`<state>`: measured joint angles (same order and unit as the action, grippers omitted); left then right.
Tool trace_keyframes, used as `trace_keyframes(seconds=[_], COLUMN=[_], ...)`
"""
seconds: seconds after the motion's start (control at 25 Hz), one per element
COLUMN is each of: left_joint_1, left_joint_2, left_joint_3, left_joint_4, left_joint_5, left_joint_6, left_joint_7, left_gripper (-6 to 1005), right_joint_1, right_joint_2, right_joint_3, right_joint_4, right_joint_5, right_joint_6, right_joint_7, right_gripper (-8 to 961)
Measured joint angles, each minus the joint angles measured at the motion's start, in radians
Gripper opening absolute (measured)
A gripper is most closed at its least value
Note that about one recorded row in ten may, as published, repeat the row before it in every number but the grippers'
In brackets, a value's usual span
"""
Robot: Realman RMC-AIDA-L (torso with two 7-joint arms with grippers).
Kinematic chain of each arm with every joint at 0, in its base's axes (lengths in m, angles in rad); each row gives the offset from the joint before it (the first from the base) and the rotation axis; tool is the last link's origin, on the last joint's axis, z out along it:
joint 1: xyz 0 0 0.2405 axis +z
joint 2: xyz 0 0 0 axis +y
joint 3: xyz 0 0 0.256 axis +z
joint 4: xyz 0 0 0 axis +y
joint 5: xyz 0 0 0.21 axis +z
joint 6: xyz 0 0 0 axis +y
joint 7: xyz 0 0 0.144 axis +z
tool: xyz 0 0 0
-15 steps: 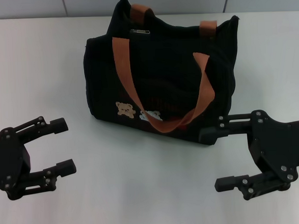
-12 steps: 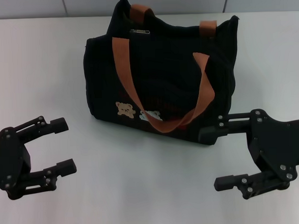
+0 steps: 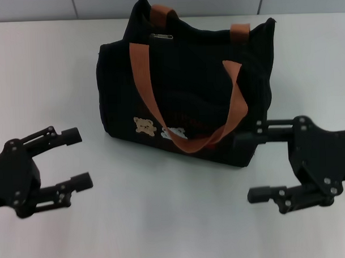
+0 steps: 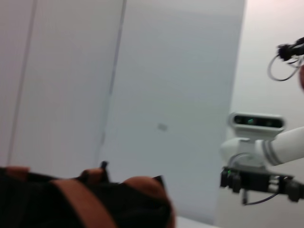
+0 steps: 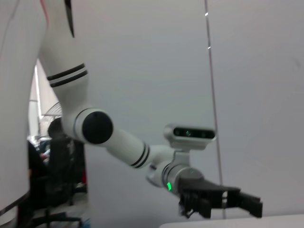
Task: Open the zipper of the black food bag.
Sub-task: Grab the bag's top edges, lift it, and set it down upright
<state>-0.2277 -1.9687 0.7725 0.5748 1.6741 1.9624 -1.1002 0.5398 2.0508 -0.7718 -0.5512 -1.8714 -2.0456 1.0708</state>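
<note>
I'm at the approach: bag (image 3: 185,89) centre frame, zipper (image 3: 161,36) shut, left tool (image 3: 75,157) and right tool (image 3: 254,166) both spread, low corners. Next I reach for the pull.

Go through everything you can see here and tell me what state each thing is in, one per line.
Black fabric food bag: upright on the white table, not held.
Black zipper along the top rim: looks closed, silver pull tab at the end on the robot's left.
Brown-orange front handle strap: drooping over the front face.
Left gripper: open, empty, apart from the bag.
Right gripper: open, empty, beside the bag's corner.
</note>
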Motion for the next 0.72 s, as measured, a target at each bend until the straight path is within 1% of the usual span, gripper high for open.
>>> trace_keyframes(seconds=[0.04, 0.08, 0.12, 0.2, 0.24, 0.28, 0.32, 0.4, 0.48, 0.52, 0.68, 0.72], left_joint_1=[-0.002, -0.007, -0.007, -0.021, -0.031, -0.048, -0.048, -0.065, -0.097, -0.097, -0.158, -0.158], left_joint_2=[-0.004, -0.013, -0.013, -0.026, -0.034, -0.046, -0.046, -0.058, -0.076, -0.076, -0.097, -0.097], left_joint_3=[-0.003, -0.009, -0.009, -0.014, -0.014, -0.014, -0.014, -0.015, -0.014, -0.014, 0.013, 0.013], left_joint_4=[-0.003, -0.007, -0.007, -0.015, -0.023, -0.035, -0.035, -0.04, -0.041, -0.041, -0.051, -0.051], left_joint_5=[0.0, 0.0, 0.0, -0.001, -0.001, -0.001, -0.001, -0.004, -0.007, -0.007, 0.014, 0.014], left_joint_6=[-0.026, -0.077, -0.077, -0.144, -0.183, -0.25, -0.25, -0.324, -0.44, -0.44, -0.604, -0.604], left_joint_7=[0.002, 0.003, 0.003, 0.003, 0.003, 0.004, 0.004, 0.008, 0.011, 0.011, 0.015, 0.015], left_gripper=[807, 804, 802, 797, 794, 792, 790, 785, 780, 777, 767, 765], right_joint_1=[-0.002, -0.008, -0.008, -0.016, -0.02, -0.034, -0.034, -0.049, -0.069, -0.075, -0.092, -0.092], right_joint_2=[0.0, -0.002, -0.002, -0.004, -0.005, -0.007, -0.007, -0.008, -0.01, -0.01, -0.01, -0.01], right_joint_3=[0.01, 0.02, 0.02, 0.03, 0.035, 0.053, 0.053, 0.07, 0.09, 0.094, 0.096, 0.096], right_joint_4=[0.001, 0.005, 0.005, 0.008, 0.008, 0.008, 0.008, 0.008, 0.008, 0.008, 0.008, 0.008], right_joint_5=[0.0, 0.0, 0.0, 0.0, 0.0, -0.002, -0.002, -0.003, -0.004, -0.005, -0.003, -0.003], right_joint_6=[0.003, 0.015, 0.015, 0.026, 0.03, 0.038, 0.038, 0.044, 0.049, 0.049, 0.049, 0.049], right_joint_7=[0.0, 0.0, 0.0, 0.0, 0.0, 0.0, 0.0, 0.0, 0.0, 0.0, 0.0, 0.0], right_gripper=[752, 752, 752, 751, 751, 751, 751, 751, 751, 751, 751, 750])
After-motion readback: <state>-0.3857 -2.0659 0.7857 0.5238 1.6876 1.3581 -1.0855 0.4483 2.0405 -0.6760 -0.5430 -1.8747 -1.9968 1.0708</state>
